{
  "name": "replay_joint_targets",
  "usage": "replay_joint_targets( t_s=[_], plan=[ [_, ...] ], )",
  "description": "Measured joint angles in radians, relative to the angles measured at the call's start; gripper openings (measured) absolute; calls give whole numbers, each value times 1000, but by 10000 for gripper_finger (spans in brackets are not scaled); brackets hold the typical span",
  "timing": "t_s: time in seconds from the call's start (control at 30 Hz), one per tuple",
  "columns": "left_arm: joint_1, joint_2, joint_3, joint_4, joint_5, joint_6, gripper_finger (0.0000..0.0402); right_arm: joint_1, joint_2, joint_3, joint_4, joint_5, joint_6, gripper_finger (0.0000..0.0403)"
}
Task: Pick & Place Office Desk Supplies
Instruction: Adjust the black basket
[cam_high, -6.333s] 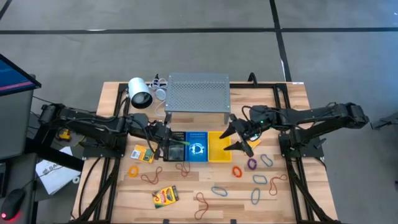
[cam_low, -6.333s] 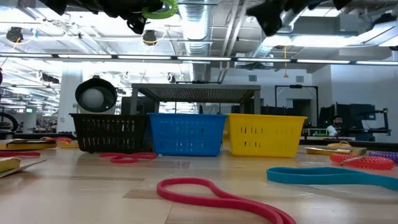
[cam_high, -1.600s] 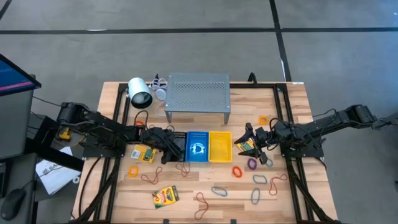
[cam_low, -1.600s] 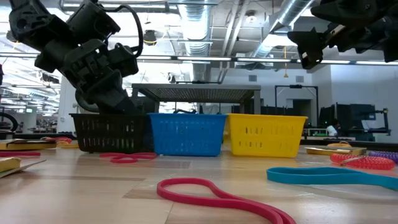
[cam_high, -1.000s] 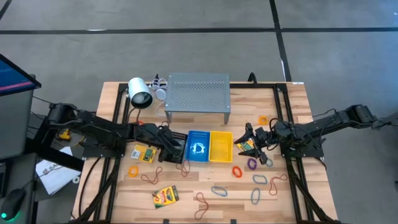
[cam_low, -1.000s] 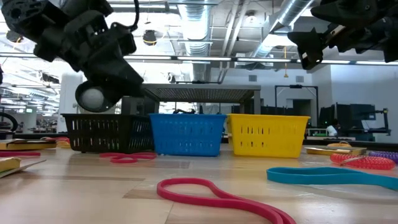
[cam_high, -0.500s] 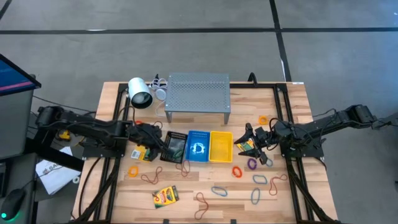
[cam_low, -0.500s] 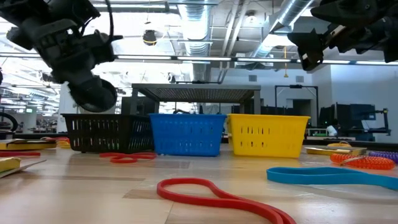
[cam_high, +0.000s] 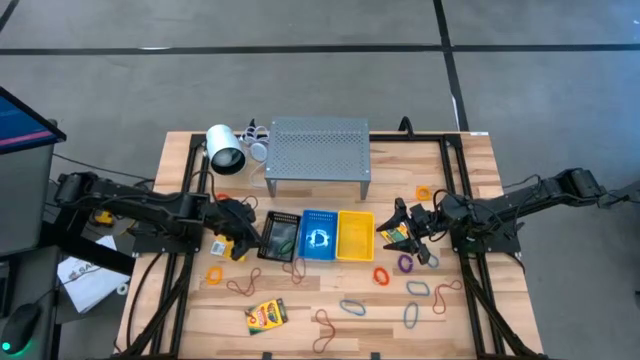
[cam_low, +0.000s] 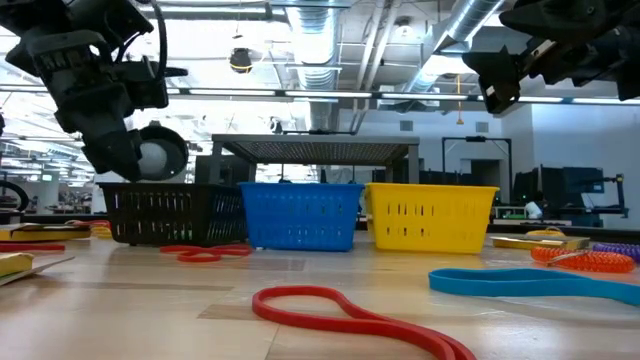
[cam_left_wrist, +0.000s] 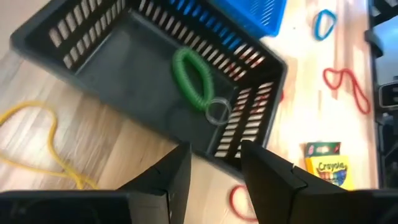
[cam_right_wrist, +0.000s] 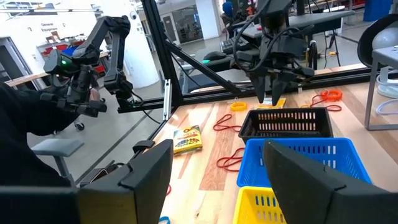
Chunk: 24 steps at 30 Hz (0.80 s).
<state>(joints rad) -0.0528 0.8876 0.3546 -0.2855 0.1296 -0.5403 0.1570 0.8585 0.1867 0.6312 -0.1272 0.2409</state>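
Three baskets stand in a row: black (cam_high: 279, 236), blue (cam_high: 318, 237) and yellow (cam_high: 353, 235). A green coiled loop (cam_left_wrist: 191, 78) and a clear ring lie in the black one. My left gripper (cam_high: 247, 237) (cam_left_wrist: 214, 149) hangs open, tipped down, just left of the black basket, over a crayon box (cam_high: 224, 247). My right gripper (cam_high: 390, 232) (cam_right_wrist: 217, 149) hovers level and open, right of the yellow basket, above another crayon box (cam_high: 399, 234). A third crayon box (cam_high: 266, 316) and several rubber bands (cam_high: 405, 264) lie on the near half of the table.
The grey perforated shelf (cam_high: 318, 150) and the white cylinder (cam_high: 225, 152) stand at the far side. A yellow band (cam_left_wrist: 37, 137) lies beside the black basket. A large red band (cam_low: 340, 310) and a blue band (cam_low: 530, 283) lie near the front edge.
My left gripper has drawn back from over the black basket toward the table's left edge and has tipped further down. The black basket has shifted left and turned a little, and the right arm has moved sideways and down.
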Motion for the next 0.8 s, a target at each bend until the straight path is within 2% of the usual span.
replay_joint_targets(
  t_s=[0.2, 0.37, 0.53, 0.8],
  plan=[
    [-3, -4, 0, -122, 3, -49, 136, 0, 0, 0, -2, 0, 14, 244],
    [-25, -4, 0, -159, 12, -100, 136, 0, 0, 0, -2, 0, 14, 244],
    [-58, 42, 0, -138, 10, -150, 136, 0, 0, 0, -2, 0, 14, 244],
    [-79, 197, 0, -12, 9, -155, 136, 0, 0, 0, -2, 0, 14, 244]
  ],
)
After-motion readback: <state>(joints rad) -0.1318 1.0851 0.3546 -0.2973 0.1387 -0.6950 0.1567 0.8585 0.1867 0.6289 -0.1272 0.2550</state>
